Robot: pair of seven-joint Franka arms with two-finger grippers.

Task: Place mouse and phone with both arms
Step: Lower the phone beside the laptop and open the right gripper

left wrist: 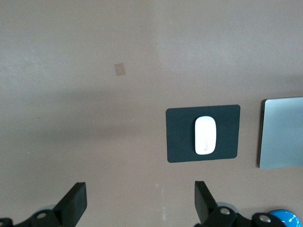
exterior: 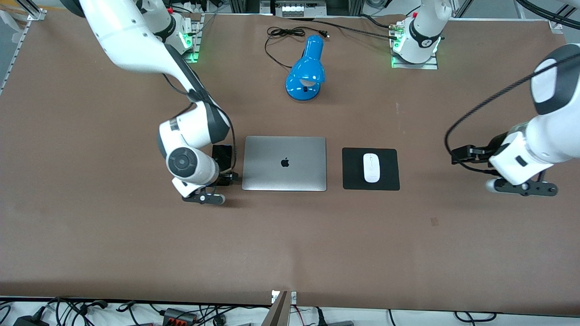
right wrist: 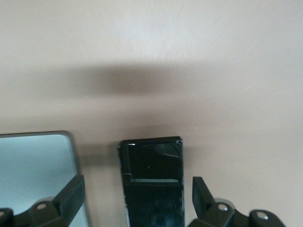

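Though closed, laptop (exterior: 284, 163) beside phone (right wrist: 152, 182) (flat)

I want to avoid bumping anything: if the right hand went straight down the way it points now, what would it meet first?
Most likely the phone, which lies flat on the table between the right hand's open fingers, beside the laptop. How much height remains above it is unclear.

The right arm reaches down steeply toward the worktop, wrist bent, its end effector (right wrist: 135, 196) low with the fingers (right wrist: 71, 194) spread apart. The left arm waits, its end effector (left wrist: 139, 203) raised, fingers (left wrist: 203, 201) spread wide.
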